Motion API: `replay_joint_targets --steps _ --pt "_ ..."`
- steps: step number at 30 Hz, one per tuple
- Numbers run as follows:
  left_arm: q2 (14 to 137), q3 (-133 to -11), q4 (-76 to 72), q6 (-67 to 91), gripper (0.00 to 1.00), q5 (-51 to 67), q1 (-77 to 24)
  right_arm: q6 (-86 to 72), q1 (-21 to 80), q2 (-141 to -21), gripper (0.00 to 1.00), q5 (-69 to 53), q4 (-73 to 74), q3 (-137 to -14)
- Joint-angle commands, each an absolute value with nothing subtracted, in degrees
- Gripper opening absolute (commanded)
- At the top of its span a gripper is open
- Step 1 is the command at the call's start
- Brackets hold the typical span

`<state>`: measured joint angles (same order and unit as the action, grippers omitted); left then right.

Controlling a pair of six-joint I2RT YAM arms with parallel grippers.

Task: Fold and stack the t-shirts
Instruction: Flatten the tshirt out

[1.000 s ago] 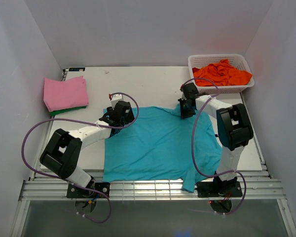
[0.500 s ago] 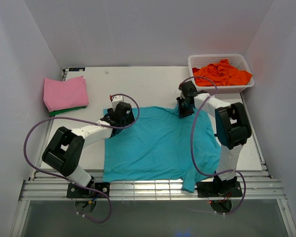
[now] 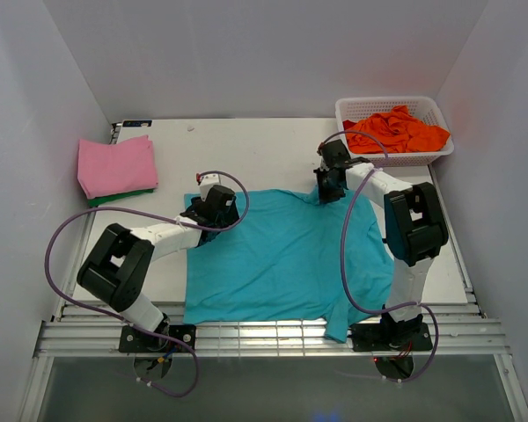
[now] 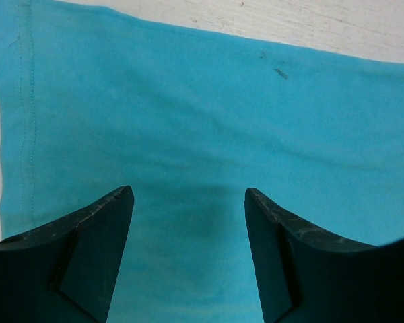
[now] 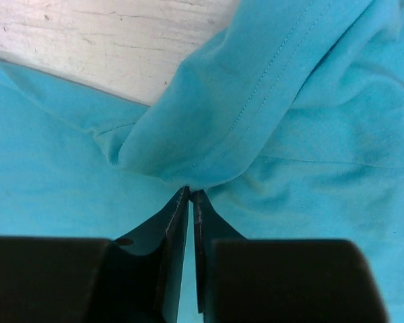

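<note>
i see the teal cotton t-shirt (image 3: 282,255) spread flat in the middle, not yet folded. my left gripper (image 4: 188,195) stands open over its far left corner. my right gripper (image 5: 190,192) is pinched shut on a stitched fold. folded pink shirts (image 3: 116,165) sit stacked far left. crumpled orange shirts (image 3: 396,130) wait in the white plastic basket (image 3: 396,158).

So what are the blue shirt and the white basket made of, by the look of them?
Shirt: soft, matte knit cloth, probably cotton jersey. It drapes in folds and shows rows of stitching along its hem. Basket: most likely rigid white plastic with a smooth look. Its walls are a moulded lattice of small holes.
</note>
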<state>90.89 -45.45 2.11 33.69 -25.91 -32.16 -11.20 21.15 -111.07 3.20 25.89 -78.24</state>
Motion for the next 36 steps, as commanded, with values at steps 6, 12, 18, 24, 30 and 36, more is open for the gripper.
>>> replay_joint_targets --steps 6,12,18,24,30,36 --pt "89.1 -44.0 1.7 33.9 0.77 -27.3 -32.3 -10.7 21.5 -113.0 0.08 5.2 23.9 -83.1" --pt "88.5 -43.1 1.7 34.4 0.77 -27.8 -32.3 -10.5 21.5 -116.8 0.08 4.7 22.2 -91.7" --pt "88.2 -42.5 2.1 34.5 0.78 -28.4 -32.3 -10.4 21.5 -123.0 0.08 4.9 20.3 -106.2" --pt "87.8 -41.9 2.5 34.4 0.78 -28.4 -32.3 -7.0 21.5 -128.1 0.31 5.5 19.0 -113.9" --pt "87.4 -41.3 2.7 34.5 0.78 -28.9 -32.3 -4.3 21.5 -119.1 0.36 8.6 10.6 -99.5" --pt "87.1 -42.0 4.2 35.0 0.78 -32.3 -32.2 -4.5 21.5 -111.5 0.34 11.3 10.2 -89.8"
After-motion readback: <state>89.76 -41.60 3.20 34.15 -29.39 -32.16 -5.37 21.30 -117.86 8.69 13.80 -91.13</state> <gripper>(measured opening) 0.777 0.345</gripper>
